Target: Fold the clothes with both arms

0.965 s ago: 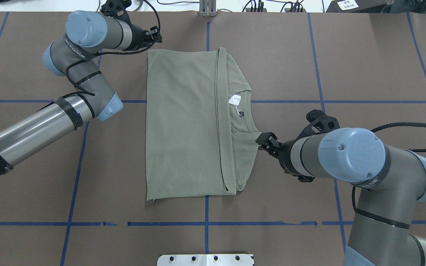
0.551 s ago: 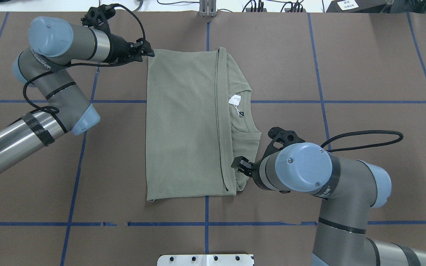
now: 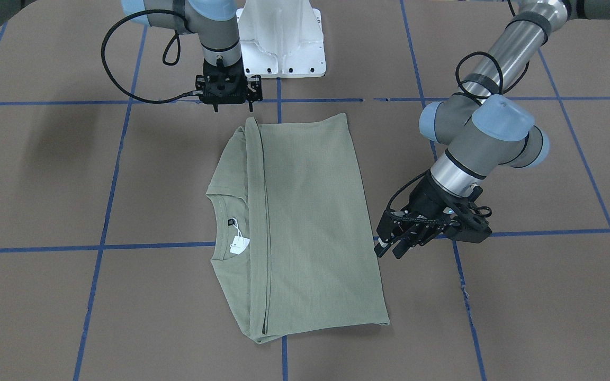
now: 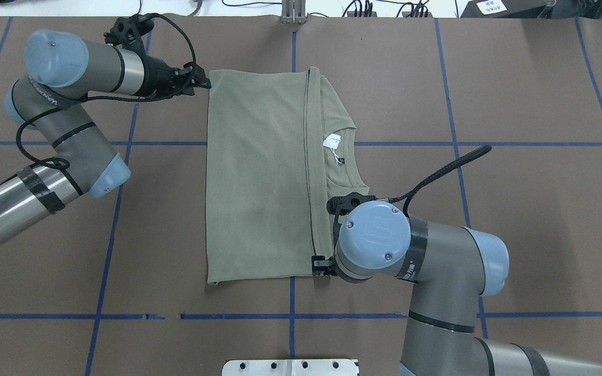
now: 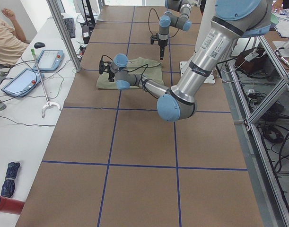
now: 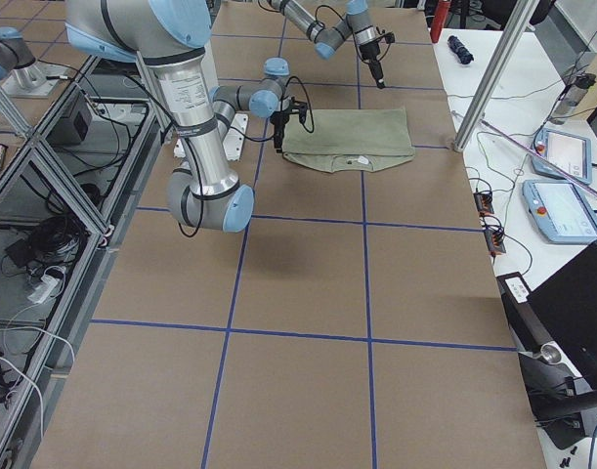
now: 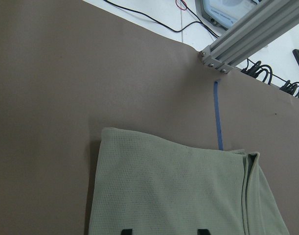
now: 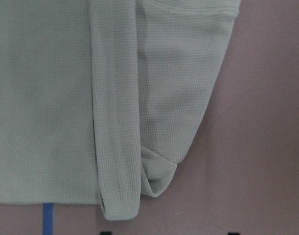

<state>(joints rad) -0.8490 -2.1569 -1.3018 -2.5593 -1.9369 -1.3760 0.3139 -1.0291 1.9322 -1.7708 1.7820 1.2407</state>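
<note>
Sage-green knit shirt (image 4: 259, 177), long-sleeved and folded into a flat oblong, lies in the middle of the brown table covering crossed by blue tape lines (image 4: 515, 104). You can see one broad panel folded across the body. On the robot's right side a narrow strip stays uncovered, showing the ribbed round collar (image 4: 350, 156) and the small white hang tag (image 4: 332, 141).

At the shirt's far corner on the robot's left, the left black two-finger gripper (image 4: 204, 82) sits just beside the cloth edge. From across the table you see it raised off the surface and tilted down toward the shirt (image 3: 389, 250). Its wrist camera shows you two black fingertips (image 7: 126, 231) spread well apart, with nothing between them and the shirt corner lying beneath.

At the near corner on the robot's right, the right black two-finger gripper (image 3: 233, 106) points straight down over the rolled end of the fold. From overhead it is mostly hidden beneath its own blue-capped wrist (image 4: 321, 265). Its fingers stand apart and empty too, and its wrist camera looks down on the tucked corner.

The white metal pedestal base (image 3: 284, 42) stands just behind the right gripper.
</note>
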